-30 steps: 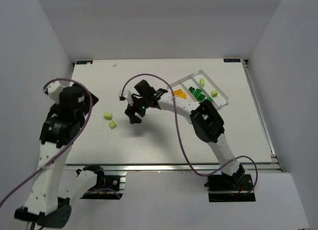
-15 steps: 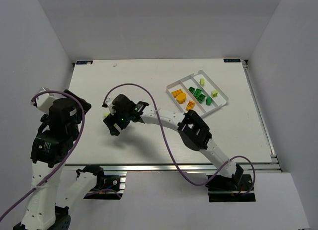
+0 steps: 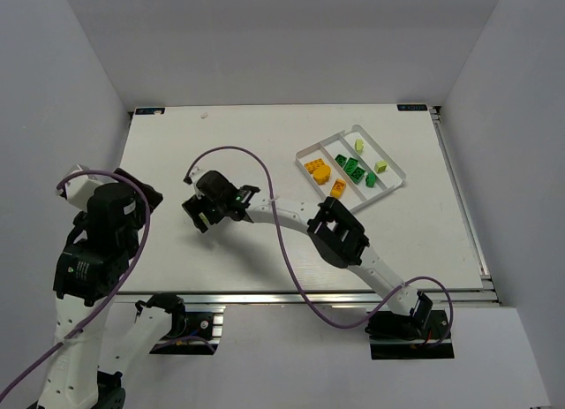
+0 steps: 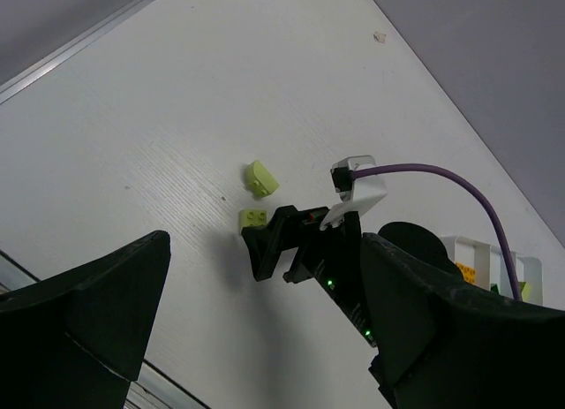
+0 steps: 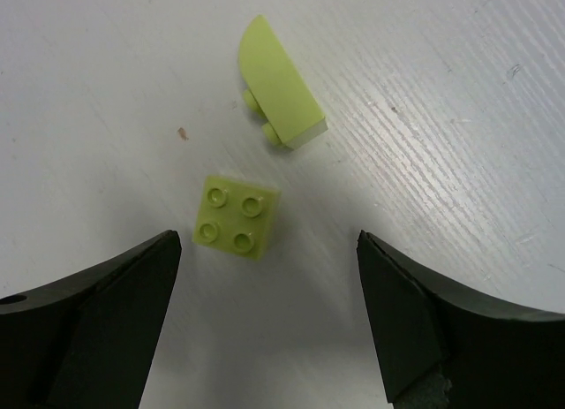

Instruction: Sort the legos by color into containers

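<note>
White desk [image 5: 459,117] with a fine streaked grain. On it, a pale yellow-green four-stud brick [image 5: 236,217]; at its one o'clock, a curved brick [image 5: 281,95] of the same shade. The white tray [image 3: 397,168] holds orange bricks [image 3: 316,170], dark green bricks [image 3: 353,168] and pale yellow-green bricks [image 3: 380,166]. Black right pincer [image 5: 267,246], purple cable [image 3: 231,148].

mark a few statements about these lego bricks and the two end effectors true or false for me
1. The right end effector hangs open over a pale yellow-green square four-stud plastic brick. True.
2. The left end effector is shut on an orange brick. False: it is open and empty.
3. Dark green plastic bricks lie in the middle compartment of the shallow white plastic tray. True.
4. The pale yellow-green curved plastic brick lies in the tray. False: it lies on the white table, beside the square brick and not touching it.
</note>
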`<act>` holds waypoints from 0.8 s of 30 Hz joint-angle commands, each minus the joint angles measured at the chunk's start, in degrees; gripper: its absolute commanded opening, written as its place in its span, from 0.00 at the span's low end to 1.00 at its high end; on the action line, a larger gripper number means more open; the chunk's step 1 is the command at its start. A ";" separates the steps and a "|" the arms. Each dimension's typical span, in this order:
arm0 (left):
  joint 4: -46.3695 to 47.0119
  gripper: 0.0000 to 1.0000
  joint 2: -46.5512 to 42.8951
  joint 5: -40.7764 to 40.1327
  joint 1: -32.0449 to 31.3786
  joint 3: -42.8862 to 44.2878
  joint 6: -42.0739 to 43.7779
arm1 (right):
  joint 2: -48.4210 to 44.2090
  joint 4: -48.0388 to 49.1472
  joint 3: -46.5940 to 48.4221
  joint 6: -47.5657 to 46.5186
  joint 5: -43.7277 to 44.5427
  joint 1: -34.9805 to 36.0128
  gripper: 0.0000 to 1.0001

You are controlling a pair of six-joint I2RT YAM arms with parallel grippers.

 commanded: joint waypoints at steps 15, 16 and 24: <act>-2.76 0.98 -0.91 2.46 -0.26 0.47 -1.06 | 3.33 7.54 -3.44 -3.21 12.56 4.45 0.56; -2.67 0.98 -0.83 2.64 -0.26 0.03 -1.14 | 3.33 7.62 -3.62 -3.56 12.74 4.54 0.44; 2.68 0.98 -0.65 5.45 -0.26 -7.70 -3.52 | -8.34 9.46 -13.88 -5.76 6.96 0.68 0.00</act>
